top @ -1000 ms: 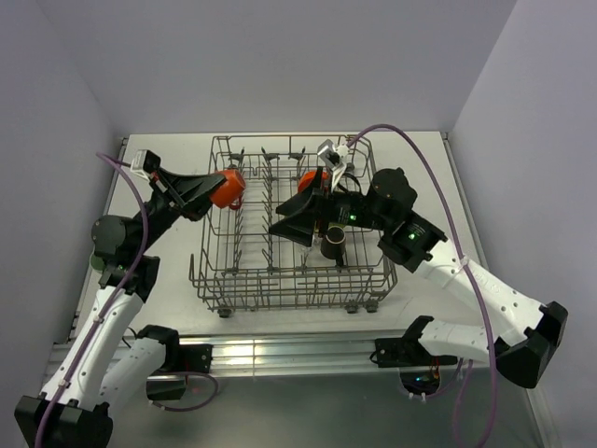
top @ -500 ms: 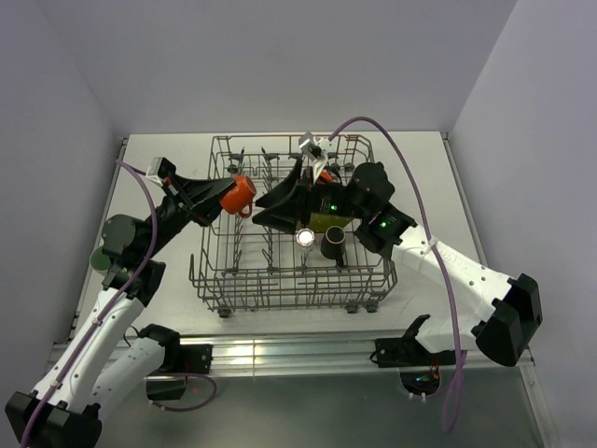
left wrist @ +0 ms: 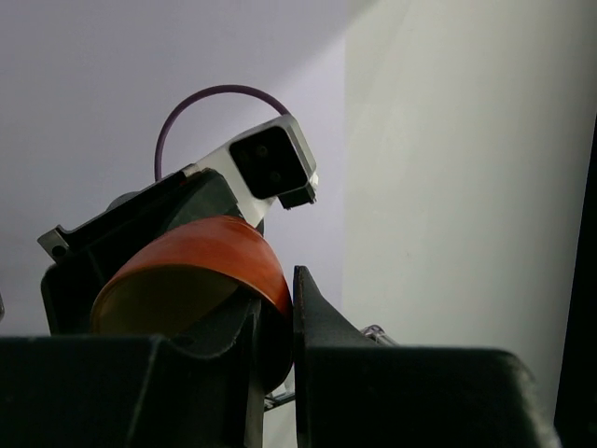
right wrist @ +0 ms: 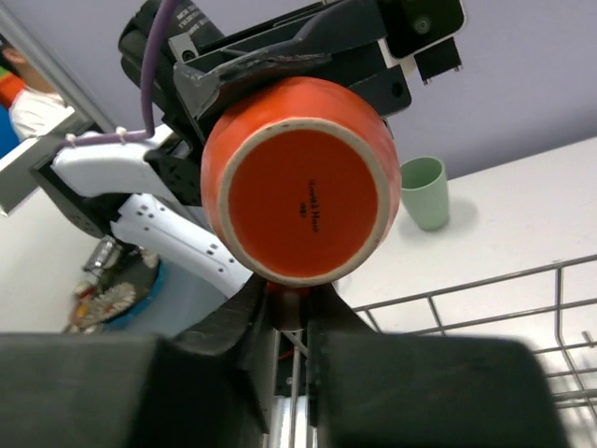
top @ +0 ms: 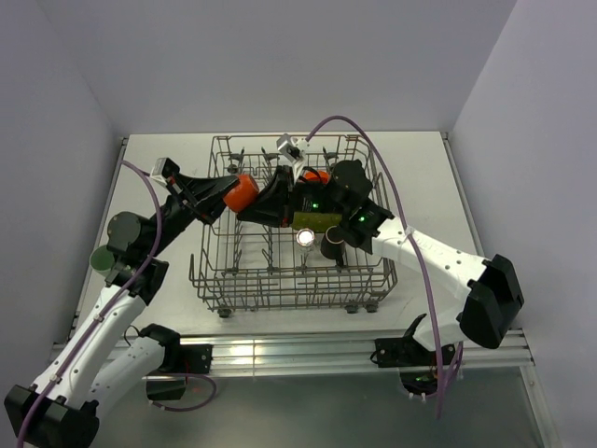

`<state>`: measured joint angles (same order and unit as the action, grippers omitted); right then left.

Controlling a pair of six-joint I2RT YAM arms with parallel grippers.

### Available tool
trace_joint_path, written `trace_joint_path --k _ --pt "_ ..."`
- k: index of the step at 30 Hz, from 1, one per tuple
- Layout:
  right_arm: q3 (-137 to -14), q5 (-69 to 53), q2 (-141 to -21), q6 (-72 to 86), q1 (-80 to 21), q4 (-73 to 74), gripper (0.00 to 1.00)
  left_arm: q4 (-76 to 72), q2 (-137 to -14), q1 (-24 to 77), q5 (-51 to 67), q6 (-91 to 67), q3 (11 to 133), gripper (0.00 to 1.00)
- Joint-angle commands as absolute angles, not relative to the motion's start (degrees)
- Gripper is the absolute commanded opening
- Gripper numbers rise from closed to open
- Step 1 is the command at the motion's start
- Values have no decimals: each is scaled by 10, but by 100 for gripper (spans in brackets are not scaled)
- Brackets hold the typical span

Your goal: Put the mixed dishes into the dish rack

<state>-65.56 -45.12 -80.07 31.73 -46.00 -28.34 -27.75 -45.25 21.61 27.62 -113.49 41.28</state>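
The small orange handled cup (top: 244, 193) hangs over the back left part of the grey wire dish rack (top: 280, 280). My left gripper (top: 229, 191) is shut on the cup's rim, with the wall (left wrist: 205, 266) pinched between its fingers. My right gripper (right wrist: 289, 303) has come in from the right and is shut on the cup's handle (right wrist: 289, 297), under the cup's base (right wrist: 303, 182). Inside the rack are an orange bowl (top: 315, 175), a yellow-green plate (top: 312, 220), a clear glass (top: 305, 237) and a dark mug (top: 333, 245). A pale green cup (right wrist: 424, 191) stands on the table left of the rack.
The rack's upright tines and rim wires (right wrist: 485, 280) lie well below both grippers. The two arms meet over the rack, and the right arm (top: 420, 247) crosses above its right half. Walls close the table at the back and sides.
The left gripper carried the orange cup rightward over the rack. The right gripper swung left from the bowl's side and closed on the cup's handle.
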Motion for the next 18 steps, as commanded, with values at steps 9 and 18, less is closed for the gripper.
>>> trace_joint_path --k 9,18 --pt "-675 -455 -778 294 -466 -318 0 -321 -454 222 298 -1154 425 0" --pt "-699 -547 -793 288 -456 -319 31 -295 -466 222 348 -1132 459 0"
